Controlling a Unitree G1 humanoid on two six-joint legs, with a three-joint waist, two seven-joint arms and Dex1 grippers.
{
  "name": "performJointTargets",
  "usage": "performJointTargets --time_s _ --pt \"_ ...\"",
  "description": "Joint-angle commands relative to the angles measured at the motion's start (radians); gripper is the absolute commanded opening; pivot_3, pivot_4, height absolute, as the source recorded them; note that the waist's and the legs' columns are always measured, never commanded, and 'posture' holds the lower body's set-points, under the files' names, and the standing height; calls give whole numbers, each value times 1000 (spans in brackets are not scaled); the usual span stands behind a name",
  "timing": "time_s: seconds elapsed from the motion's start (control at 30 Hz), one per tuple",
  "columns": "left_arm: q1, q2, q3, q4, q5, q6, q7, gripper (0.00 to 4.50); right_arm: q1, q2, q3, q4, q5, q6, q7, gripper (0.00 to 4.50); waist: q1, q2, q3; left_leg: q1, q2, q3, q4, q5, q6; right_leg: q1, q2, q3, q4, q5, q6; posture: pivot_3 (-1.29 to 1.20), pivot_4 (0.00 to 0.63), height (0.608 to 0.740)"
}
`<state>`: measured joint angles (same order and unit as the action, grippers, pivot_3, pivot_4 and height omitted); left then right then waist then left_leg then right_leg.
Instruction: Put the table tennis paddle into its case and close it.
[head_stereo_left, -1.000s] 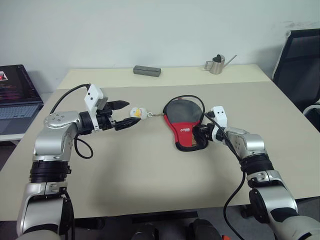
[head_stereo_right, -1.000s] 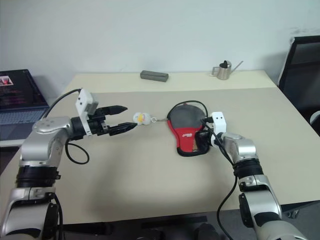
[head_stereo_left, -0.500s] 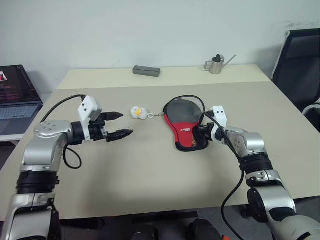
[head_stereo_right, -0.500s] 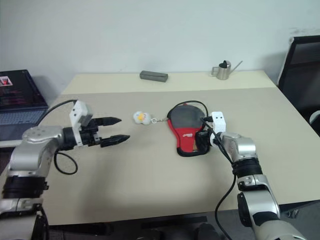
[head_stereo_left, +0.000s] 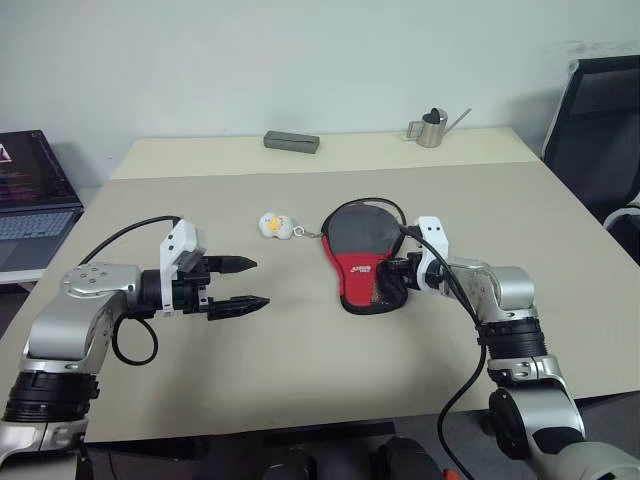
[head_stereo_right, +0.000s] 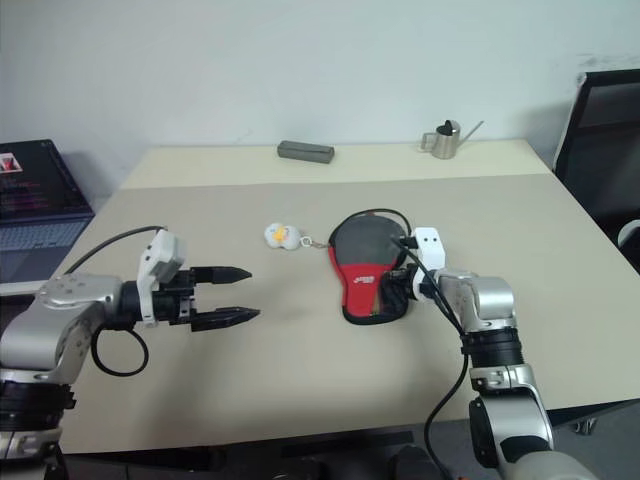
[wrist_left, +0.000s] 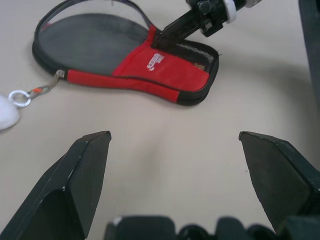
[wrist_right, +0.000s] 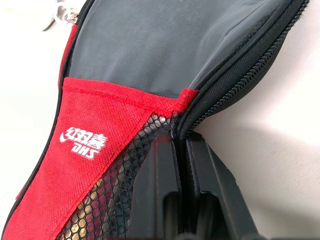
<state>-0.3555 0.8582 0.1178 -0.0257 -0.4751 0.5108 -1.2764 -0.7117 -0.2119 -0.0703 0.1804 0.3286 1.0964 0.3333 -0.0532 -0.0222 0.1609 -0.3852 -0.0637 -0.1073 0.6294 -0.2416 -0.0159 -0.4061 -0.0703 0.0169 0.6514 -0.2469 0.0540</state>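
Observation:
The case (head_stereo_left: 362, 250), a black-and-red zippered pouch with a mesh pocket and white logo, lies flat at the table's middle. Its white-yellow charm (head_stereo_left: 272, 224) rests on a cord to its left. My right gripper (head_stereo_left: 390, 279) is shut, pinching the case's zippered edge (wrist_right: 225, 65) on the right side where black meets red. My left gripper (head_stereo_left: 259, 281) hovers open and empty, well to the left of the case and nearer than the charm, pointing at the case (wrist_left: 125, 55). The table tennis paddle is hidden.
A grey oblong box (head_stereo_left: 292, 142) and a small metal watering can (head_stereo_left: 432, 128) stand at the table's far edge. A laptop (head_stereo_left: 30, 190) sits on a side desk at the left. A black chair (head_stereo_left: 600, 120) is at the right.
My left gripper has drawn back from beside the charm, toward me and lower, still open. The case has slid a little left with the right gripper at its edge.

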Motion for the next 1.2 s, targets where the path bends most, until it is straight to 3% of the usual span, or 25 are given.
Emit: performJointTargets --time_s 0.03,0.43,0.87,1.2 --pt "21 7 5 -74 -39 23 -2 4500 14 10 -14 -82 31 41 -5 23 0 0 0 0 0 0 0 0 0 0 0 0 0 0 0 0 150 740" --pt "134 31 -30 -258 -94 67 -22 4500 111 9 -41 -305 78 227 -24 23 2 0 0 0 1 0 0 0 0 0 0 0 -1 0 -1 0 150 740" --pt "170 34 -45 -312 -123 92 -18 4500 255 35 -124 -595 133 498 -56 23 7 1 1 0 1 0 -1 0 0 0 0 -1 -2 -1 -1 0 150 740" --pt "181 31 -78 -335 -137 95 -31 4500 406 64 -163 -730 245 518 -123 23 18 1 1 0 1 0 -1 0 0 1 0 -1 -3 -1 -1 0 150 740"
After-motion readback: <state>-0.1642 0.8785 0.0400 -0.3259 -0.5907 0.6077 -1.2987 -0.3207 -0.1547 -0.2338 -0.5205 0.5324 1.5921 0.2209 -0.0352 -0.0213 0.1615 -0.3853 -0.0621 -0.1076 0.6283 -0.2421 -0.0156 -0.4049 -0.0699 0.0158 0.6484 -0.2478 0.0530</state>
